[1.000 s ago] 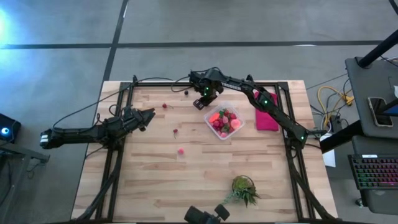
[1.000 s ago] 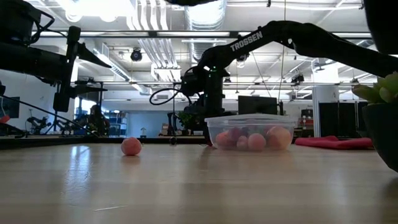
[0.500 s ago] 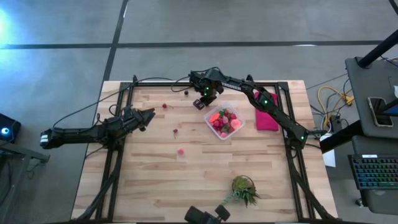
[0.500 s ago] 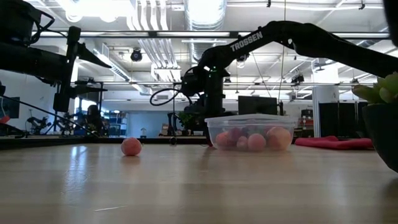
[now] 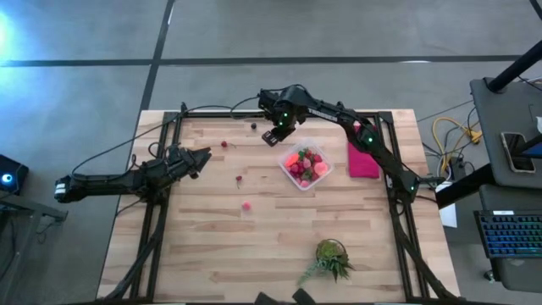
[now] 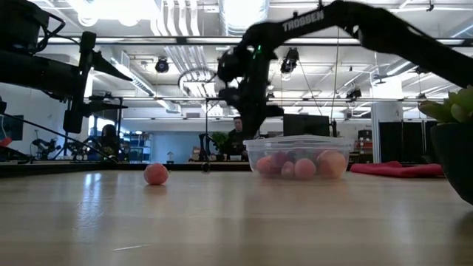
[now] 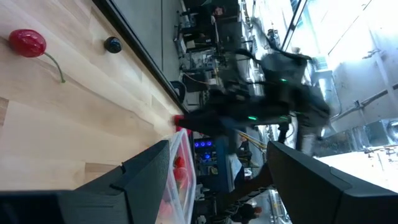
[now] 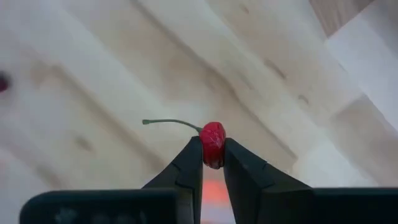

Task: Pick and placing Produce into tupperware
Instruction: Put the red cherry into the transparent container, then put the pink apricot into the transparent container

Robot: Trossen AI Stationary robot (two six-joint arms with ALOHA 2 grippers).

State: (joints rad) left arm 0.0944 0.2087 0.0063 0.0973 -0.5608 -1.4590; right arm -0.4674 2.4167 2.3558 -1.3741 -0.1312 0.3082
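— Where is the right gripper (image 8: 212, 163), and what does it hold?

— It hangs above the table's far edge, just beside the tupperware (image 5: 304, 164). Its fingers (image 8: 187, 167) are pinched tight on a small red cherry (image 8: 212, 143) with a thin green stem, lifted clear of the wood.

— And the container?

— It sits on the table (image 5: 203, 246) right of centre, already holding red and pink produce, with the magenta cloth (image 5: 362, 158) just beside it.

— The left gripper (image 5: 200, 157)?

— It waits over the left side, fingers spread wide, nothing between them. A loose cherry (image 7: 27, 42) and a dark berry (image 7: 112, 44) lie ahead of it — a pink piece (image 5: 246, 205) rests near the middle.
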